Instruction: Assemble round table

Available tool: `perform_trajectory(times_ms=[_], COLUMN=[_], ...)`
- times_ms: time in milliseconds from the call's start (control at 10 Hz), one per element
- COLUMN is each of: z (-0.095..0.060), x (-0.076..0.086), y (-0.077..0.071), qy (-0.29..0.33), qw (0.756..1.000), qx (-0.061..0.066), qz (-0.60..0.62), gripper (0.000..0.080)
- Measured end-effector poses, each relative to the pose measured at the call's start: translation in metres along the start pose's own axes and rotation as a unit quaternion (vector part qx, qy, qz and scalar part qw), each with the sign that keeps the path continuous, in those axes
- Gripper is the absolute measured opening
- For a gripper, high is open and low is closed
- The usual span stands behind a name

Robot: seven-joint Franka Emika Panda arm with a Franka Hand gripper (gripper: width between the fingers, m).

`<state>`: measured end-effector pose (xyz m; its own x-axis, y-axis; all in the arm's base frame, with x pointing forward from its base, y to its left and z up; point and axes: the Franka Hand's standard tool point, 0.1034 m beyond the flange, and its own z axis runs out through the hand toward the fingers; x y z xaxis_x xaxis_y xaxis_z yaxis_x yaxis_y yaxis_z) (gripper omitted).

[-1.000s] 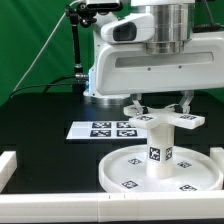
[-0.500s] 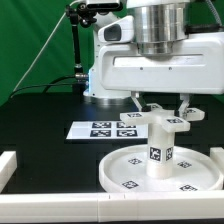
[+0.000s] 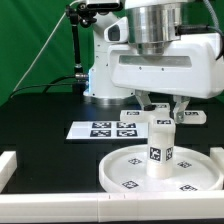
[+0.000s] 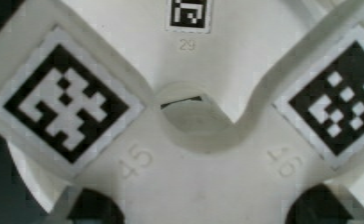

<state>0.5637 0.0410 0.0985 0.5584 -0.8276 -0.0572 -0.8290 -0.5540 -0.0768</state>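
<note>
The large rimmed round disc (image 3: 128, 172) lies on the black table at the exterior view's lower right. The short thick cylinder (image 3: 160, 152) stands upright on its hub. The four-lobed cross piece (image 3: 133, 114) sits flat on top of the cylinder. My gripper (image 3: 165, 106) reaches straight down over it and is shut on the cross piece. In the wrist view the cross piece (image 4: 179, 150) fills the frame with its tags. The dark fingertips (image 4: 94, 206) flank it on both sides, and my gripper (image 4: 204, 206) holds it between them.
The marker board (image 3: 103, 130) lies flat on the table to the exterior view's left of the disc. White rails edge the table at the left (image 3: 8, 166) and front (image 3: 60, 211). The arm's base (image 3: 100, 75) stands behind.
The gripper has turned about its vertical axis with the cross piece in it. The lobes now point differently. The disc and cylinder have stayed put.
</note>
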Motion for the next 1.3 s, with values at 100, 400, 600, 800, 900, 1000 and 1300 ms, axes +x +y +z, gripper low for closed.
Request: perform_trajectory(times_ms=[100, 400, 600, 800, 900, 1000, 1300], z=[-0.0001, -0.0004, -0.0007, -0.0009, -0.0007, -0.0009, -0.0023], x=[0.0004, 0.0012, 0.0008, 0.0015, 0.0019, 0.0023, 0.0026], y=[0.0001, 0.0013, 0.001, -0.0003, 0.0, 0.0, -0.0001], qy=[-0.001, -0.008, -0.011, -0.013, -0.013, -0.013, -0.015], qw=[0.999, 0.979, 0.955, 0.934, 0.914, 0.898, 0.904], qx=[0.001, 0.021, 0.022, 0.027, 0.029, 0.029, 0.029], qz=[0.036, 0.203, 0.294, 0.356, 0.405, 0.438, 0.425], gripper=[0.0443, 0.0445, 0.0445, 0.0445, 0.0445, 0.0445, 0.0542])
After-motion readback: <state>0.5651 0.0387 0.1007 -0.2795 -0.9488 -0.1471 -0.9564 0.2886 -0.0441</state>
